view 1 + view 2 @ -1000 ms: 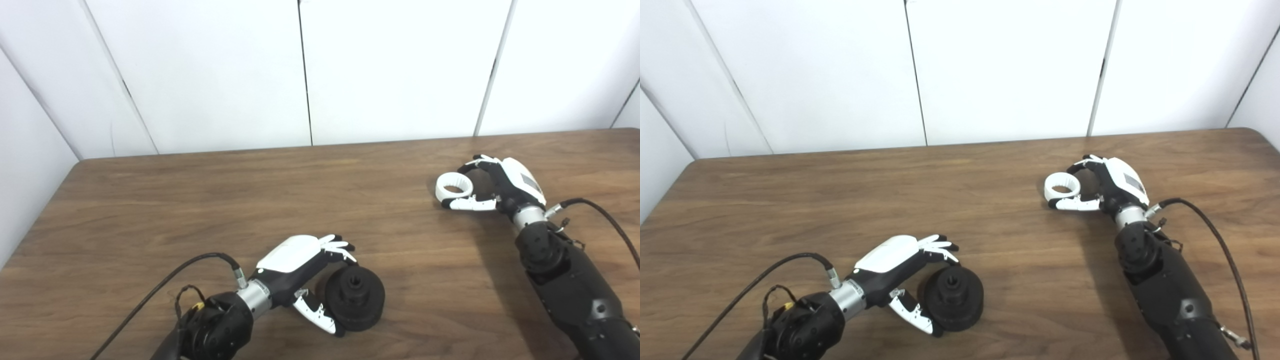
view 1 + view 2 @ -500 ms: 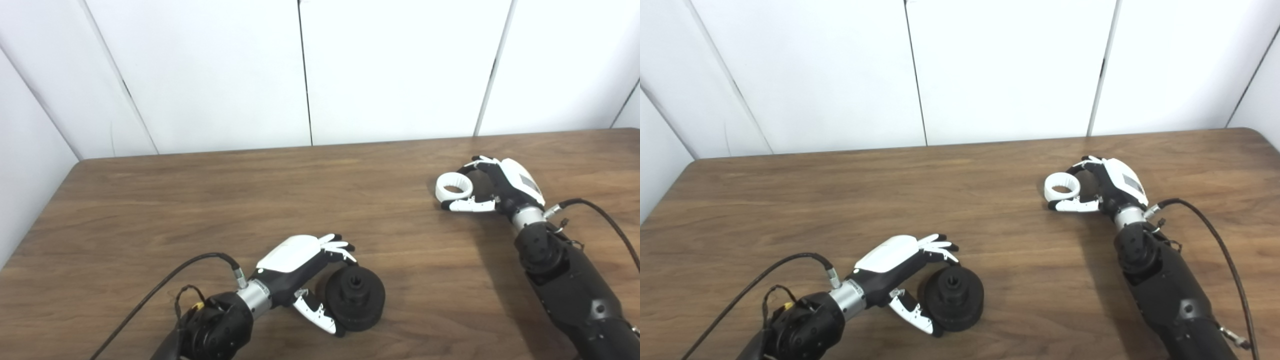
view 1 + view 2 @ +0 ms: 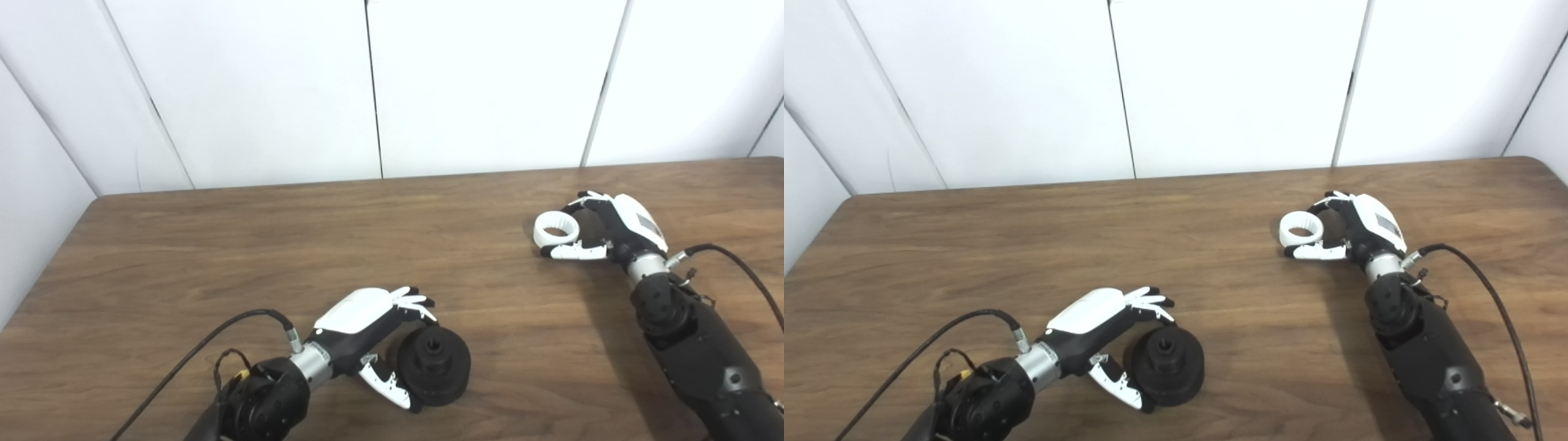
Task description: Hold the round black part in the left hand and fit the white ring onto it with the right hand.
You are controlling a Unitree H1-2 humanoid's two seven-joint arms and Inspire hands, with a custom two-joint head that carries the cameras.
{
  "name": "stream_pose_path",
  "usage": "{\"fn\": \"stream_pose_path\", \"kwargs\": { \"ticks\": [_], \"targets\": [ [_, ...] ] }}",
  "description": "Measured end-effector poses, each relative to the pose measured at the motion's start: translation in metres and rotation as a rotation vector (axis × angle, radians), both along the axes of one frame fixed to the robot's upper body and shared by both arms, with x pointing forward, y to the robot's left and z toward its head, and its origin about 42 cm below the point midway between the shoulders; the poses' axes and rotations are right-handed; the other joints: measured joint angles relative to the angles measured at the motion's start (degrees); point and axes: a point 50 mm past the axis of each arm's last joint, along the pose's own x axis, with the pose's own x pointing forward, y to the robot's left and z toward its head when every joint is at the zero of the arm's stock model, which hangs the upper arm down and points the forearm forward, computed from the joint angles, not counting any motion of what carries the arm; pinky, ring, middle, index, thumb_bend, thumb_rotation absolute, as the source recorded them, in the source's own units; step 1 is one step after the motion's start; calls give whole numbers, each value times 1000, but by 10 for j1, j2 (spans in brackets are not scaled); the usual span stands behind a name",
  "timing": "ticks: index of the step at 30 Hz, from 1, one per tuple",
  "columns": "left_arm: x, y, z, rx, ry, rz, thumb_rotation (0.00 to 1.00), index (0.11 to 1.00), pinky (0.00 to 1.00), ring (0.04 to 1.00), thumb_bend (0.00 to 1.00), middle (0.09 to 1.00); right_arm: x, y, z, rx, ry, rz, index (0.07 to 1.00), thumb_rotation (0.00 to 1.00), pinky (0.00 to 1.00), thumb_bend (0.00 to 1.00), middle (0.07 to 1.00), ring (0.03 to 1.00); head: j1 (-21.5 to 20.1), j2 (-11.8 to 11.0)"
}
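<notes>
The round black part [image 3: 435, 366] lies flat on the table near the front, its centre hole facing up. My left hand [image 3: 367, 324] is open and cupped around its left side, fingers [image 3: 419, 302] over the far edge and thumb [image 3: 392, 387] against the near-left rim. The white ring [image 3: 556, 227] lies flat on the table at the right. My right hand [image 3: 603, 226] is open around it, thumb [image 3: 572, 251] along the ring's near side and fingers [image 3: 582, 201] curled at its far right. Whether they press on the ring I cannot tell.
The wooden table [image 3: 275, 245] carries only these two parts. White wall panels [image 3: 367, 92] stand behind its far edge. A black cable [image 3: 202, 349] trails from the left wrist and another [image 3: 735, 263] from the right wrist.
The right hand's thumb and fingers are open as wide as before around the white ring. The black part, the ring and the left hand stay where they were.
</notes>
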Motion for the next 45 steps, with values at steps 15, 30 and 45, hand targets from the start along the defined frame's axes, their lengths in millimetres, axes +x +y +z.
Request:
{"fn": "stream_pose_path", "kwargs": {
  "ticks": [15,30,45],
  "targets": [
    [0,0,0,-3,1,0,214,705,878,986,923,923,0,0,0,9,-1,-1,607,309,892,819,899,959,-1,2],
    [0,0,0,-3,0,-1,203,700,876,986,926,921,0,1,1,34,-27,-3,492,158,881,521,885,952,-1,3],
    [0,0,0,-3,-1,-3,206,701,887,984,918,920,0,1,1,41,-31,-3,492,158,872,522,883,948,-3,1]
  ]
}}
